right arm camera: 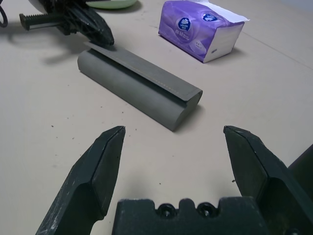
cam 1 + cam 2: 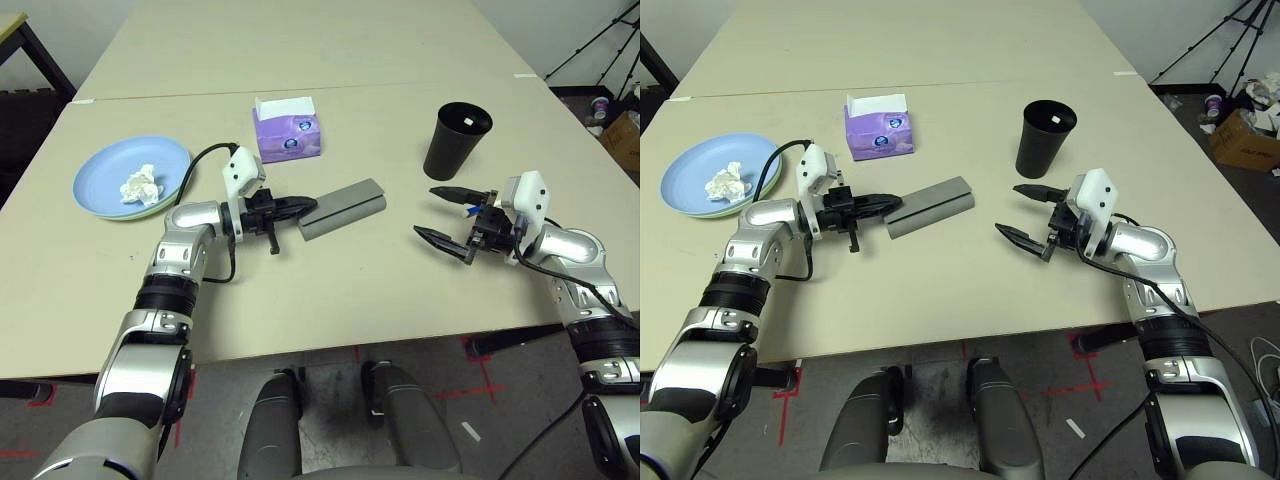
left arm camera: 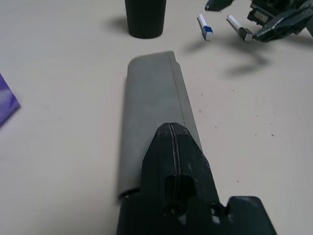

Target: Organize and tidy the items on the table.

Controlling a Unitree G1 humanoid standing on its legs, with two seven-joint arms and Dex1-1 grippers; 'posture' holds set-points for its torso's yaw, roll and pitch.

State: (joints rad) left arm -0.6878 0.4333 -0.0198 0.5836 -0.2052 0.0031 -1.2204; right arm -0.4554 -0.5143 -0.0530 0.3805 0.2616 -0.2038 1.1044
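The grey oblong glasses case [image 2: 345, 207] lies mid-table on the beige table [image 2: 330, 290]. My left gripper [image 2: 300, 207] is shut, its tips [image 3: 172, 132] resting against the case's left end [image 1: 98, 61]. My right gripper [image 2: 1010, 209] hovers open to the right of the case with nothing between its fingers [image 1: 105, 161]. Two white pens, one blue-capped [image 3: 205, 27] and one black-capped [image 3: 239, 28], lie beside the right gripper. The black tapered cup [image 2: 457, 140] stands upright behind it. A crumpled white tissue [image 2: 140, 185] sits on the light blue plate [image 2: 100, 170], stacked on a pale green one.
A purple tissue box [image 2: 287, 130] stands behind the case, between plates and cup. A second table adjoins at the back. A tripod [image 2: 1230, 35] and a cardboard box [image 2: 1245, 140] are on the floor at right.
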